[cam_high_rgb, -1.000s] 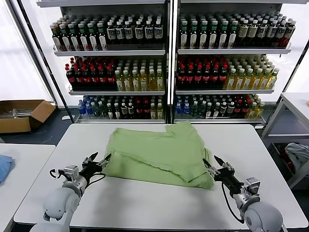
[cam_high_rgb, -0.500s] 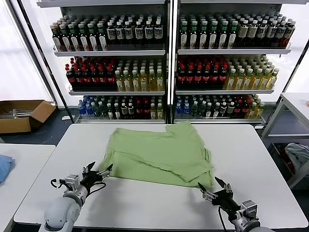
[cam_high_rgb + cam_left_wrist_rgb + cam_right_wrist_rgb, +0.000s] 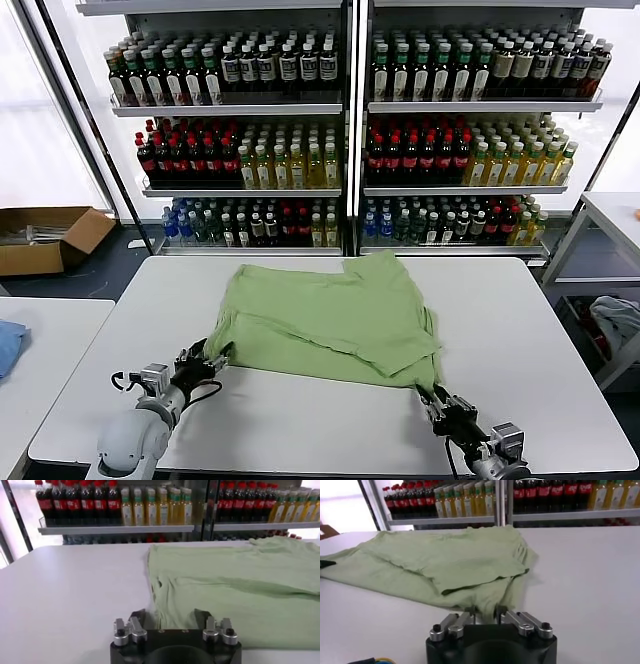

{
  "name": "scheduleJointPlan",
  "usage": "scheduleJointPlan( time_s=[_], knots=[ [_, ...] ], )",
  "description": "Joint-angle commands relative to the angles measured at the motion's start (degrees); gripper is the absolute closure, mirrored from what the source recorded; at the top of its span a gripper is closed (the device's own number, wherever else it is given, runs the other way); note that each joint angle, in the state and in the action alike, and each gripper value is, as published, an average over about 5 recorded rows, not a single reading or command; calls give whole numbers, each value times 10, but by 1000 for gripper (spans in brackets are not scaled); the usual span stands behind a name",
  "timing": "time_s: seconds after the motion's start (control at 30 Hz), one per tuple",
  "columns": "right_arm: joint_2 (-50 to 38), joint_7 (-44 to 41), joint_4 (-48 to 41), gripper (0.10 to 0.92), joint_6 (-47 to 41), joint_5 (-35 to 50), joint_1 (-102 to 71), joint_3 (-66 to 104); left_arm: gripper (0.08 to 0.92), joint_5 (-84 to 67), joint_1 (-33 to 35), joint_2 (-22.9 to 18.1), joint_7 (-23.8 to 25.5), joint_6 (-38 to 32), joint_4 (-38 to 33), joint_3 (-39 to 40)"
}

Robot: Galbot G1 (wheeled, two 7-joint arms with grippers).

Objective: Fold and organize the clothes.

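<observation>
The scene before me was brightly and evenly lit. Daylight glared through the white window [image 3: 45,130] on my left, washing it out. My smooth white table [image 3: 300,420] showed only faint, soft shadows under the light green cotton shirt [image 3: 330,320]. Distant drink bottles [image 3: 125,505] looked slightly soft.

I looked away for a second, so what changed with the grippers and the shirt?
The right gripper pulled back to the shirt's near right corner and its jaws closed on the hem. The left gripper set itself at the near left corner, its jaws narrowing around that edge. The shirt stayed flat on the table.
</observation>
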Motion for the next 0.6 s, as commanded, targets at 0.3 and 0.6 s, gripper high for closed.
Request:
scheduleJointPlan(
  time_s=[0.3, 0.6],
  knots=[
    [-3, 3, -9, 920, -8, 14, 6, -1, 752, -3, 15, 7, 12, -4, -7, 2],
    [-24, -3, 34, 920, -6, 26, -36, 20, 901, 8, 78, 11, 17, -9, -59, -18]
  ],
)
